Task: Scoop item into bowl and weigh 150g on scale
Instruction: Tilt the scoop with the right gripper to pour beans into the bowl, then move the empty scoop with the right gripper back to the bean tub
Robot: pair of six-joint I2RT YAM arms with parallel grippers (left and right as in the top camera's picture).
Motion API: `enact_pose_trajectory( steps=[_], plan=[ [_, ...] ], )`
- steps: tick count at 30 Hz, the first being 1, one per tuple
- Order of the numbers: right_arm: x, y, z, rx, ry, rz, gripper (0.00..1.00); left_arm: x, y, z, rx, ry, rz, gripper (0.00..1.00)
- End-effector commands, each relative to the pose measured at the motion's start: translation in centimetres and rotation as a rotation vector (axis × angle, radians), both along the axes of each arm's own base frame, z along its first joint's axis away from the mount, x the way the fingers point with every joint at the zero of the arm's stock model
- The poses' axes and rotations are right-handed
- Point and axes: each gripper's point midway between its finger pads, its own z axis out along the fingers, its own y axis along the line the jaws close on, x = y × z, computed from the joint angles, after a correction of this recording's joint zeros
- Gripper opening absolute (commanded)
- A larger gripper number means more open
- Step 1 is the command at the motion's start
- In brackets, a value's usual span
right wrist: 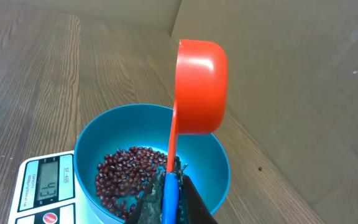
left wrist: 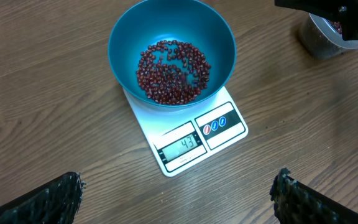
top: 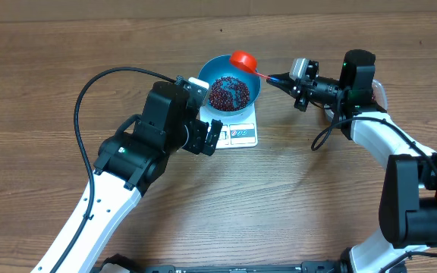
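The left gripper (top: pixel 205 137) is hovering released near the scale (left wrist: pixel 145 121), sitting near the middle of the table (top: pixel 51 45). On it the blue bowl (left wrist: pixel 129 43) is holding maroon beans (left wrist: pixel 173 71). The right gripper (top: pixel 274 79) is clenching a red scoop (top: pixel 243 58) over the bowl's rim.

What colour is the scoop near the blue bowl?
Orange-red scoop, clearest in the right wrist view.

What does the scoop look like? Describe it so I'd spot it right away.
On the table, a white scale carries a blue bowl of dark red beans. Over the bowl's far rim, tipped on a thin handle in the right gripper, is the scoop: the only bright orange-red thing there.
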Motion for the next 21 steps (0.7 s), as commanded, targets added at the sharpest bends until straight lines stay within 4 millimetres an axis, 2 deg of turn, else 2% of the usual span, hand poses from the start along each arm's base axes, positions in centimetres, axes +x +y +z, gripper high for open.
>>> enact_pose_trajectory(
  steps=[1,4,9,12,18,21],
  plan=[
    [0.0,0.3,-0.1,0.004,0.009,0.009,0.04,0.0,0.0,0.6,-0.023,-0.007,0.008,1.0],
    [0.0,0.2,0.4,0.046,0.069,-0.001,0.04,0.0,0.0,0.6,-0.023,-0.007,0.007,1.0],
    [0.3,-0.7,2.0,0.197,0.283,-0.037,0.04,0.0,0.0,0.6,-0.023,-0.007,0.008,1.0],
    [-0.7,-1.8,3.1,0.299,0.451,0.008,0.04,0.0,0.0,0.6,-0.023,-0.007,0.007,0.99],
    [-1.6,-3.9,3.6,0.398,0.681,0.028,0.04,0.0,0.0,0.6,-0.023,-0.007,0.007,0.99],
    [-1.4,-5.2,3.7,0.446,0.784,-0.005,0.04,0.0,0.0,0.6,-0.023,-0.007,0.007,1.0]
  ],
)
